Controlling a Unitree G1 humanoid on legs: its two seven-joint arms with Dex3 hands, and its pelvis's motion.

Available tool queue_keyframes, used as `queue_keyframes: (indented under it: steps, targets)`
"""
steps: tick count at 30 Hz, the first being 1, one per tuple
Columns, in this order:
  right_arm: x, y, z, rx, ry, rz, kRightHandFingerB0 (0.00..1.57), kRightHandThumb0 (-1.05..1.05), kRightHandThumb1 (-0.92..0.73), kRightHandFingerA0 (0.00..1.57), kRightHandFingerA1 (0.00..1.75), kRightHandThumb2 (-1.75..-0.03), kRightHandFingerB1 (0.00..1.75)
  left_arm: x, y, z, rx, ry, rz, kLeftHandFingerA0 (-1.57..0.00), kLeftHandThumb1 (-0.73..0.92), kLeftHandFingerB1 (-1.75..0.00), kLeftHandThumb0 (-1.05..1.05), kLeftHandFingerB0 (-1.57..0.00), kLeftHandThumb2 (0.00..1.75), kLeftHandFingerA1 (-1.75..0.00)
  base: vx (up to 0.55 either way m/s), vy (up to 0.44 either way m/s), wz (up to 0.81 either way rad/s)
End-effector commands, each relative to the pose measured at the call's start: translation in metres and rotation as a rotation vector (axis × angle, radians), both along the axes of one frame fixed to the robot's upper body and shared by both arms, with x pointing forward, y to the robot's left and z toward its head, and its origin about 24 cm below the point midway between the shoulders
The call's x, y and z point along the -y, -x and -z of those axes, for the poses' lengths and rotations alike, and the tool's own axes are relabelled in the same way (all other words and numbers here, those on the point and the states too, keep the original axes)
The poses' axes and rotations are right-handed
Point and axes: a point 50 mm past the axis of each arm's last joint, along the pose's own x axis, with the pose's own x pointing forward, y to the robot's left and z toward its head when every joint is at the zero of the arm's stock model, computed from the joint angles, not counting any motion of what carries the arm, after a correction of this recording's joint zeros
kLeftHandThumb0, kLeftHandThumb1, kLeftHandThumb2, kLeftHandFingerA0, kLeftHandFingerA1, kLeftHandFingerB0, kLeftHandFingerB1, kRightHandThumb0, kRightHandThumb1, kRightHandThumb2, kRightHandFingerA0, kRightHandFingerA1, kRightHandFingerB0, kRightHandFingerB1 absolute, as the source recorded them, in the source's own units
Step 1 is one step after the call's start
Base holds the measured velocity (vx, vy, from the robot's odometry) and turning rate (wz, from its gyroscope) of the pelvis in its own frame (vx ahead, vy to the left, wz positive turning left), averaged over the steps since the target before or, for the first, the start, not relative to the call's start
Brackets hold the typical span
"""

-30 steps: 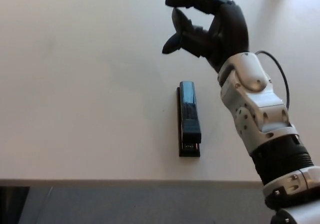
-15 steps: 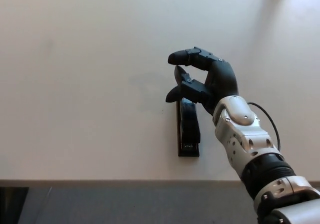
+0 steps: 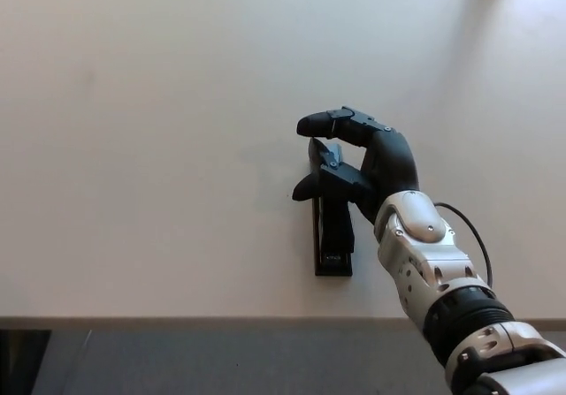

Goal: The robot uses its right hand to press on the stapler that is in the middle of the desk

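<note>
the black stapler (image 3: pixel 334 236) lay lengthwise near the front edge of the pale desk (image 3: pixel 141 148), its near end showing. the right hand (image 3: pixel 358 165) sat over its far half, fingers (image 3: pixel 329 124) curled and apart, holding nothing, the lower ones seemingly touching the top arm. the press hadn't begun yet; the top arm was still raised. the left hand was out of view.
</note>
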Motion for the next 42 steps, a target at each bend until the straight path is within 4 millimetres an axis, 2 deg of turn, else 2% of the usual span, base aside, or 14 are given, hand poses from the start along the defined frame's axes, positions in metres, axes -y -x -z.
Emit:
queue_keyframes:
  steps: [1, 5, 7, 11, 14, 16, 19, 20, 21, 23, 30, 38, 40, 42]
  targets:
    - [-0.027, 0.015, 0.014, -0.024, -0.017, -0.067, 0.83, -0.09, -0.72, 1.23, 1.08, -0.80, 1.10, -0.006, 0.001, -0.005, 0.012, -0.019, 0.002, -0.01, 0.92, -0.21, -0.47, -0.01, 0.95, -0.24, 0.00, 0.000, 0.00]
    - [-0.027, 0.029, 0.038, -0.091, 0.045, -0.109, 0.79, -0.08, -0.73, 1.22, 1.08, -0.80, 1.12, -0.007, 0.002, -0.004, -0.003, -0.034, 0.004, -0.03, 0.92, -0.22, -0.46, -0.02, 0.93, -0.27, 0.00, 0.000, 0.00]
    - [-0.027, 0.030, 0.041, -0.099, 0.053, -0.114, 0.81, -0.08, -0.72, 1.23, 1.07, -0.80, 1.13, -0.007, 0.002, -0.004, -0.002, -0.033, 0.005, -0.02, 0.92, -0.21, -0.46, -0.01, 0.94, -0.26, 0.00, 0.000, 0.00]
    - [-0.030, 0.046, 0.064, -0.175, 0.142, -0.165, 0.78, -0.11, -0.75, 1.22, 1.12, -0.76, 1.16, -0.006, 0.004, -0.003, 0.003, -0.025, 0.010, -0.02, 0.92, -0.21, -0.46, -0.01, 0.95, -0.26, 0.00, 0.000, 0.00]
    - [-0.031, 0.054, 0.076, -0.220, 0.204, -0.192, 0.77, -0.10, -0.76, 1.21, 1.09, -0.74, 1.16, -0.006, 0.004, -0.003, -0.008, -0.038, 0.002, -0.03, 0.92, -0.22, -0.46, -0.01, 0.93, -0.28, 0.00, 0.000, 0.00]
    - [-0.029, 0.065, 0.090, -0.262, 0.235, -0.209, 0.75, -0.10, -0.77, 1.21, 1.08, -0.73, 1.16, -0.006, 0.011, 0.000, -0.019, -0.030, 0.009, -0.02, 0.92, -0.23, -0.46, -0.02, 0.95, -0.27, 0.00, 0.000, 0.00]
    - [-0.025, 0.110, 0.132, -0.375, 0.276, -0.221, 0.77, -0.14, -0.76, 1.22, 1.12, -0.74, 1.16, -0.005, 0.054, 0.015, -0.140, -0.070, 0.050, -0.02, 0.92, -0.22, -0.46, -0.01, 0.94, -0.28, 0.00, 0.000, 0.00]
    - [-0.023, 0.120, 0.140, -0.406, 0.289, -0.219, 0.78, -0.12, -0.76, 1.22, 1.15, -0.71, 1.16, -0.005, 0.062, 0.017, -0.173, -0.093, 0.080, -0.01, 0.92, -0.20, -0.45, -0.01, 0.97, -0.26, 0.00, 0.000, 0.00]
    - [-0.021, 0.133, 0.149, -0.432, 0.290, -0.229, 0.79, -0.14, -0.76, 1.20, 1.15, -0.73, 1.16, -0.003, 0.076, 0.023, -0.171, -0.014, -0.003, -0.02, 0.92, -0.19, -0.47, -0.01, 0.95, -0.27, 0.00, 0.000, 0.00]
    - [-0.018, 0.159, 0.166, -0.502, 0.275, -0.231, 0.74, -0.15, -0.78, 1.21, 1.12, -0.67, 1.16, -0.001, 0.101, 0.028, -0.219, 0.001, -0.008, -0.02, 0.92, -0.19, -0.46, -0.01, 0.96, -0.25, 0.00, 0.000, 0.00]
    - [-0.014, 0.233, 0.198, -0.640, 0.277, -0.266, 0.74, -0.15, -0.78, 1.21, 1.12, -0.67, 1.16, 0.007, 0.175, 0.036, -0.377, 0.019, -0.023, -0.02, 0.92, -0.19, -0.46, -0.01, 0.96, -0.25, 0.00, 0.000, 0.00]
    - [-0.012, 0.247, 0.203, -0.658, 0.279, -0.271, 0.74, -0.15, -0.78, 1.21, 1.12, -0.67, 1.16, 0.010, 0.188, 0.037, -0.405, 0.023, -0.025, -0.02, 0.92, -0.19, -0.46, -0.01, 0.96, -0.25, 0.00, 0.000, 0.00]
    - [-0.012, 0.247, 0.203, -0.656, 0.279, -0.271, 0.74, -0.15, -0.78, 1.21, 1.12, -0.67, 1.16, 0.010, 0.188, 0.037, -0.405, 0.023, -0.025, -0.02, 0.92, -0.19, -0.46, -0.01, 0.96, -0.25, 0.00, 0.000, 0.00]
    - [-0.012, 0.236, 0.199, -0.633, 0.280, -0.265, 0.74, -0.15, -0.78, 1.21, 1.12, -0.67, 1.16, 0.009, 0.176, 0.038, -0.381, 0.021, -0.021, -0.02, 0.92, -0.19, -0.46, -0.01, 0.96, -0.25, 0.00, 0.000, 0.00]
